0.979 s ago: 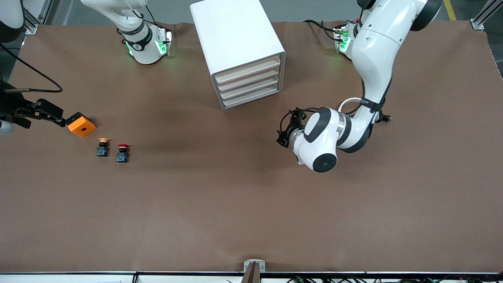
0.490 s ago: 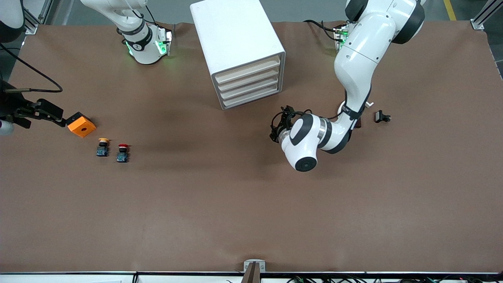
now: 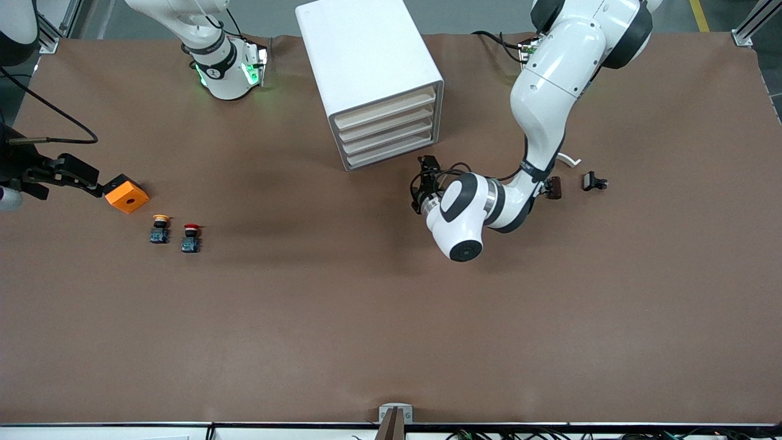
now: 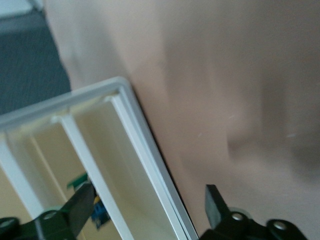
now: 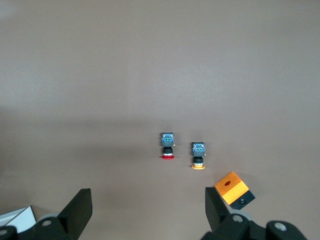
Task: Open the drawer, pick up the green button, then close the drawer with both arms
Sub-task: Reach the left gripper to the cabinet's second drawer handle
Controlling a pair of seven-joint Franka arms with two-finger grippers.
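Four drawers of the cabinet (image 3: 386,125) remain closed. Left end effector (image 3: 424,183), fingers spread wide and empty, hovers just before them; it must hook one open. Green button (image 4: 101,212) seemingly lies inside. Right end effector (image 5: 145,207) waits, wide, empty.

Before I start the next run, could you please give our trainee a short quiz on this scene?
1. True or false: the left gripper is open, in front of the cabinet.
2. What lies beside the red button? A) yellow button B) green button C) cup
3. Fill in: the orange block lies toward the ___ arm's end.

Key: 1 true; 2 A; 3 right. Note: the right gripper waits open, high over the two buttons.
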